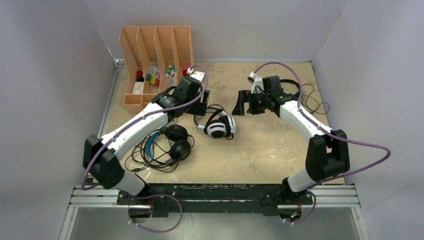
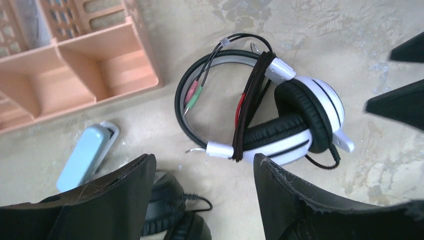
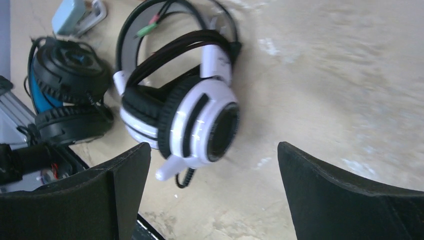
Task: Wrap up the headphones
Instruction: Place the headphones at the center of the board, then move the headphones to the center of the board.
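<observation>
- We are counting three headsets on the bench (image 1: 270, 150): one white headset (image 1: 218, 125), one blue-band headset (image 1: 180, 149) and one black headset (image 1: 295, 83).
- The white headset is lying mid-bench, with its cable (image 2: 250, 100) winding in several turns across the headband. Its two plugs (image 2: 194, 92), one pink and one green, are resting inside the band's arc.
- The blue-band headset is lying by the left arm, its cable sprawling loose.
- The black headset is sitting behind the right arm, mostly hidden.
- The left jaws are hanging wide apart over the white headset, gripping nothing.
- The right jaws are gaping even wider, also empty, beside the same headset.
- One peach organizer (image 1: 155, 55) with four slots is standing far left, and one pale-blue stapler (image 2: 85, 155) is lying near it.
- Any print on the slots' contents is proving too small for us to read.
</observation>
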`<action>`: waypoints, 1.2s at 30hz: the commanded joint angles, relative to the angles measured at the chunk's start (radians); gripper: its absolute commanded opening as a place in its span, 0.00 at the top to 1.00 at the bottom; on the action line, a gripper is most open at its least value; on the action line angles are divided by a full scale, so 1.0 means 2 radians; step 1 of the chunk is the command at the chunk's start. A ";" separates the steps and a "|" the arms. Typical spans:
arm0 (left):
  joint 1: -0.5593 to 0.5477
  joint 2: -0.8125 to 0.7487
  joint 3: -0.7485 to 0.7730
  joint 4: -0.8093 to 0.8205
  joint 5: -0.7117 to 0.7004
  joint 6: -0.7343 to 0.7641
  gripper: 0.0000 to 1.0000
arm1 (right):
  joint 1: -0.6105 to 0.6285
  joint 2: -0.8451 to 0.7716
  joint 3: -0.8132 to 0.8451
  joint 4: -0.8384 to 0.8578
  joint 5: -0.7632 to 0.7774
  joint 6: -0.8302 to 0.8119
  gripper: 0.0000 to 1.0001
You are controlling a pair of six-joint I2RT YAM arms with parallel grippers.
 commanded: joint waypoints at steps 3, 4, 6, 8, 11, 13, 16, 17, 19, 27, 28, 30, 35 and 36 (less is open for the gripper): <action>0.007 -0.111 -0.074 0.047 -0.007 -0.079 0.29 | 0.102 0.012 0.010 0.008 0.110 -0.009 0.04; 0.007 -0.118 -0.079 0.048 -0.006 -0.085 0.29 | 0.112 0.016 0.010 0.005 0.135 -0.014 0.05; 0.007 -0.130 -0.085 0.052 -0.004 -0.093 0.29 | 0.128 0.024 0.010 0.004 0.170 -0.022 0.09; 0.007 -0.134 -0.088 0.057 -0.004 -0.096 0.29 | 0.144 0.035 0.014 0.002 0.199 -0.026 0.14; 0.007 -0.128 -0.088 0.061 -0.003 -0.097 0.29 | 0.162 0.053 0.021 -0.006 0.236 -0.027 0.26; 0.007 -0.118 -0.090 0.068 -0.003 -0.099 0.30 | 0.171 0.062 0.023 -0.011 0.265 -0.027 0.33; 0.009 -0.091 -0.080 0.081 -0.001 -0.102 0.30 | 0.177 0.067 0.020 -0.005 0.275 -0.034 0.39; 0.011 -0.076 -0.073 0.085 0.000 -0.103 0.30 | 0.179 0.066 0.017 -0.001 0.274 -0.037 0.44; 0.024 -0.042 -0.053 0.096 0.004 -0.109 0.30 | 0.181 0.058 0.010 0.006 0.275 -0.045 0.49; 0.056 0.093 0.006 0.155 -0.001 -0.120 0.25 | 0.182 0.021 -0.015 0.015 0.296 -0.070 0.58; 0.058 0.112 0.016 0.154 -0.003 -0.116 0.27 | 0.182 0.018 -0.017 0.017 0.297 -0.071 0.59; 0.060 0.142 0.028 0.163 -0.008 -0.109 0.29 | 0.182 0.015 -0.022 0.017 0.299 -0.070 0.61; 0.067 0.202 0.069 0.193 0.014 -0.113 0.41 | 0.182 0.006 -0.030 0.024 0.297 -0.067 0.65; 0.067 0.211 0.080 0.192 0.023 -0.113 0.42 | 0.182 0.007 -0.027 0.022 0.295 -0.067 0.65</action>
